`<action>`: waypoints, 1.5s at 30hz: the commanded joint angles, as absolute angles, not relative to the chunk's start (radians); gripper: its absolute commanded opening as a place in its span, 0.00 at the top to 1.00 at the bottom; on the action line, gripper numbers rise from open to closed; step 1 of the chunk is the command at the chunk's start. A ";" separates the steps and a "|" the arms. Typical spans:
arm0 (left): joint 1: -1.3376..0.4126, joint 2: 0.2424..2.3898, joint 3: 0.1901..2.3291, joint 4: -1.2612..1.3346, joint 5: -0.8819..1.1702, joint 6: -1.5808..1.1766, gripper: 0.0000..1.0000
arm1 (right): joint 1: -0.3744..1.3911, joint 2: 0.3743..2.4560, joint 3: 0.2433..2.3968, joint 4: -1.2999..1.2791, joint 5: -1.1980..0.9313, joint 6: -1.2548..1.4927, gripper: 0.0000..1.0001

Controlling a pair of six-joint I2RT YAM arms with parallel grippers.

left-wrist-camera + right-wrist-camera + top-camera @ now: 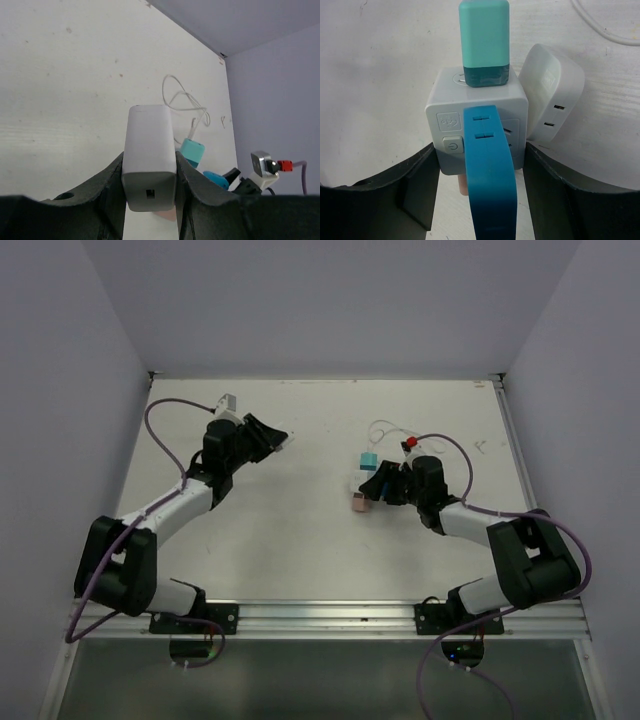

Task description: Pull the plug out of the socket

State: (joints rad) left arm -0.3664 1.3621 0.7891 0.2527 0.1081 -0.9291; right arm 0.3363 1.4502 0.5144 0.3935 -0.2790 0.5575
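Note:
The socket (449,117), a white cube with a power button, sits between my right gripper's (480,155) fingers (417,190), which press its two sides. A teal plug (484,42) sticks out of its far face, a blue plug (489,175) out of the near face, and a pink one (462,186) shows underneath. A white charger (552,97) leans at its right. In the top view the socket (366,484) lies mid-table by the right gripper (378,485). My left gripper (150,165) holds a white rectangular block (149,145) at the back left, well apart from the socket.
A thin white cable (392,430) loops on the table behind the socket. A red connector (409,443) sits on the right wrist. The table's raised back edge (320,378) and right rail (515,440) bound the white surface. Purple arm cables (165,425) arc beside both arms.

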 commanded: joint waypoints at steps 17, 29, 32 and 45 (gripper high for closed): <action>0.000 2.192 1.308 0.635 0.476 -0.968 0.88 | 0.327 1.473 0.482 0.282 -0.278 0.482 1.00; 0.029 2.178 1.281 0.462 0.376 -0.868 0.10 | 0.327 1.483 0.494 0.290 -0.291 0.472 1.00; 0.029 2.120 1.255 0.382 0.325 -0.819 0.01 | 0.327 1.471 0.491 0.288 -0.290 0.472 1.00; 0.015 1.654 0.968 0.066 0.078 -0.719 0.01 | 0.328 1.408 0.502 0.229 -0.334 0.479 1.00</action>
